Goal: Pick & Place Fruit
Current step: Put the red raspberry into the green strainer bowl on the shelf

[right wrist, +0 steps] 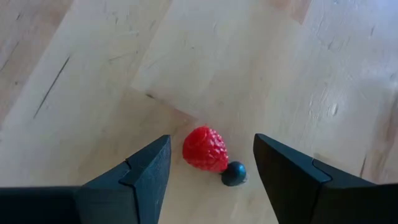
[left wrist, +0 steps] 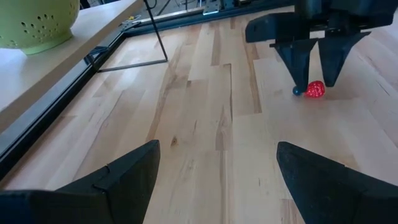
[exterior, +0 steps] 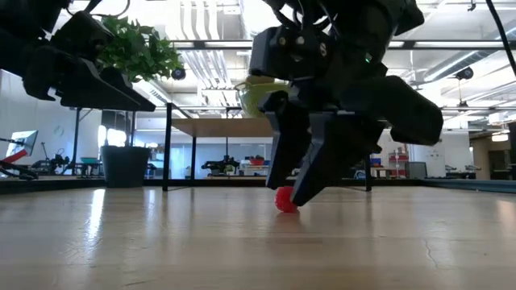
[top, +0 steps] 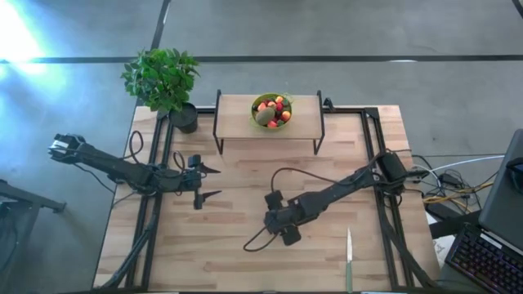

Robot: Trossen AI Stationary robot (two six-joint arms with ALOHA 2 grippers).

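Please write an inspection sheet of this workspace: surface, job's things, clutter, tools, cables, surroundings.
Surface: wooden table, bare around the arms.
Job's things: red berry and dark berry touching on the table; other fruit in the green bowl on the shelf.
Clutter: knife at the table's near edge.
Tools: right tool open, fingers either side of both berries; left tool open, waiting on the left.
Cables: black cable looped by the right arm; a bundle off the right edge.
Surroundings: potted plant, keyboard.

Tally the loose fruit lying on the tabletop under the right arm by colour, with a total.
Red berry: 1
Dark blue berry: 1
Total: 2
Both lie between the open right end effector fingers.
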